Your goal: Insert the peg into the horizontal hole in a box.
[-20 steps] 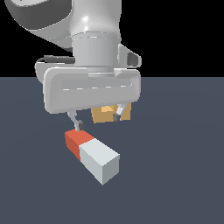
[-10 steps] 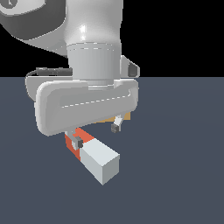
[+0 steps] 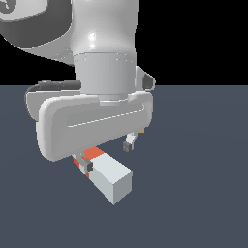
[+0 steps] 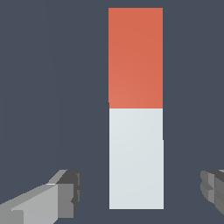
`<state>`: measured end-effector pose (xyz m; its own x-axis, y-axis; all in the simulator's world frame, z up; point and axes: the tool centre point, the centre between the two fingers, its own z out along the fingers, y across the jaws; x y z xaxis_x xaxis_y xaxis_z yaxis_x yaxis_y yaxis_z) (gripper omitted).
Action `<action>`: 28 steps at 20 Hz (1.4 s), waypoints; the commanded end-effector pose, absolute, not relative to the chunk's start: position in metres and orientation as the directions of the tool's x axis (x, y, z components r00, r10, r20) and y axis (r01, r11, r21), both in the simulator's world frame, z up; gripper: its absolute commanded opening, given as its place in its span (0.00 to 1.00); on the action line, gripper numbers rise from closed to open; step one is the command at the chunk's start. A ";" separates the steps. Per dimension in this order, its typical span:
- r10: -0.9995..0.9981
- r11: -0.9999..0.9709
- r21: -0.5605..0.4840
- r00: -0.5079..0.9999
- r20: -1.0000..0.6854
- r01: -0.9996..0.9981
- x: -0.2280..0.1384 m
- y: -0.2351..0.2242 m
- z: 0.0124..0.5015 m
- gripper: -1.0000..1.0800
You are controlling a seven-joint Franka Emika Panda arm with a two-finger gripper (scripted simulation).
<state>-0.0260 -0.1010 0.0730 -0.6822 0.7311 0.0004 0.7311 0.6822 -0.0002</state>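
Note:
The peg (image 3: 110,177) lies flat on the dark floor, its red-orange end (image 3: 92,154) partly under my hand and its white part toward the camera. In the wrist view the peg (image 4: 136,131) runs lengthwise, red end (image 4: 135,57) far from the fingers. My gripper (image 3: 108,156) is open just above it. Its fingers (image 4: 65,192) stand on either side of the white part, apart from it. The gripper (image 4: 140,192) holds nothing. The box is almost all hidden behind my hand; only a tan sliver (image 3: 141,131) shows. The hole is hidden.
The dark grey floor (image 3: 203,193) spreads all round the peg. The large white hand body (image 3: 92,123) blocks the exterior view of what lies behind it.
My gripper has come down over the peg and now fills more of the exterior view, covering the box. The peg has not moved.

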 end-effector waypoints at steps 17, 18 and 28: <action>0.728 0.685 0.000 -0.685 0.000 0.728 -0.026 -0.101 0.023 0.96; 0.728 0.685 0.000 -0.685 0.000 0.728 -0.026 -0.101 0.023 0.96; 0.728 0.685 0.000 -0.685 0.000 0.728 -0.026 -0.101 0.023 0.00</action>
